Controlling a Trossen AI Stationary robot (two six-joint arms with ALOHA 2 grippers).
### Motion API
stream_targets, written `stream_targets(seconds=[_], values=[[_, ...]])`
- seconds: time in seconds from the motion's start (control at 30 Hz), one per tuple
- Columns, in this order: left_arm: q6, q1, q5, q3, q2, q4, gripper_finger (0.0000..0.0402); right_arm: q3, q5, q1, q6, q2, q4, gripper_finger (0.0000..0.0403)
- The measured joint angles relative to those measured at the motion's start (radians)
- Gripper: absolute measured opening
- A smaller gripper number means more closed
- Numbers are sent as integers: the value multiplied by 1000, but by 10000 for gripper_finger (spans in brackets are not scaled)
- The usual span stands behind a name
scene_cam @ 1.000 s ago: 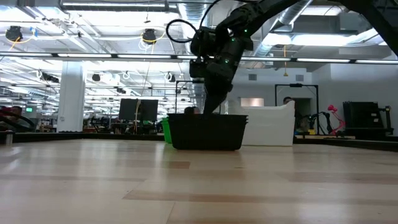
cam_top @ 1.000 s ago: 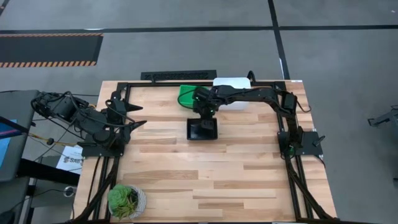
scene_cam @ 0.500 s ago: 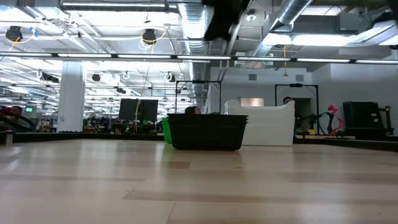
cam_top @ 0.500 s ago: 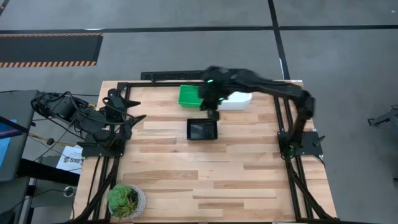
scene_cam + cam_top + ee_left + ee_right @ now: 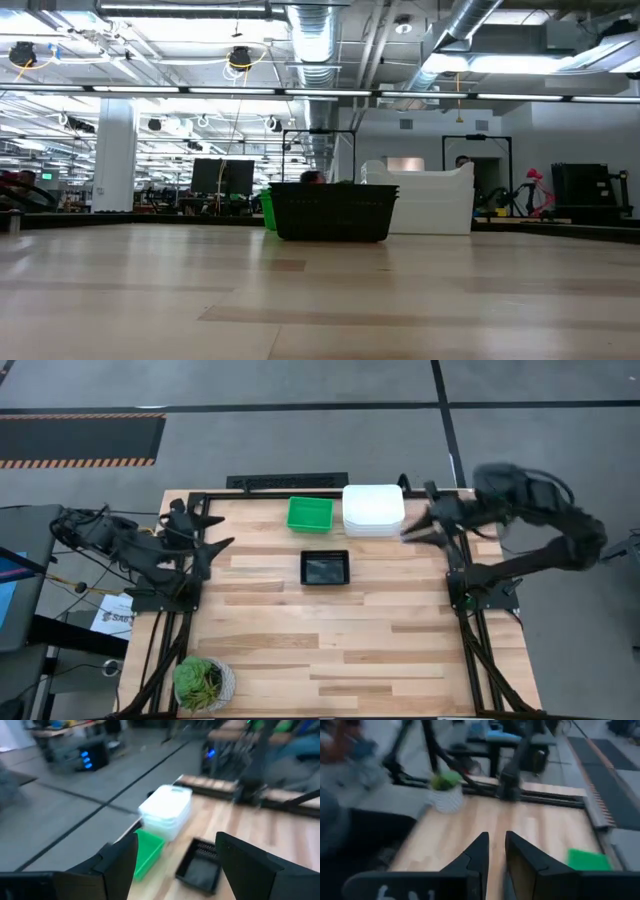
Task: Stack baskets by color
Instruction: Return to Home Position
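A black basket (image 5: 325,568) with slotted sides rests on its base at the table's middle (image 5: 333,212). Behind it, near the far edge, a green basket (image 5: 310,513) stands beside a stack of white baskets (image 5: 373,510). The left wrist view shows all three: the white stack (image 5: 167,810), the green basket (image 5: 147,851) and the black basket (image 5: 200,867). My right gripper (image 5: 410,532) hovers high by the table's right edge, empty, its fingers a narrow gap apart (image 5: 496,840). My left gripper (image 5: 212,530) waits over the left edge, wide open (image 5: 177,837).
A potted green plant (image 5: 204,683) stands at the near left corner and also shows in the right wrist view (image 5: 445,790). A black frame (image 5: 300,491) runs along the table's edges. Bare wood lies between the black basket and the near edge.
My right gripper was down at the black basket's far rim. It has risen clear of the basket and swung back toward the table's right edge, out of the low view. The black basket has stayed in place on the table.
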Motion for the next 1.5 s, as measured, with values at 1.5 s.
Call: stream_targets(seconds=[1.5], values=[[124, 52, 279, -1205, -778, 951, 256, -1612, 174, -33, 467, -1077, 1039, 88]])
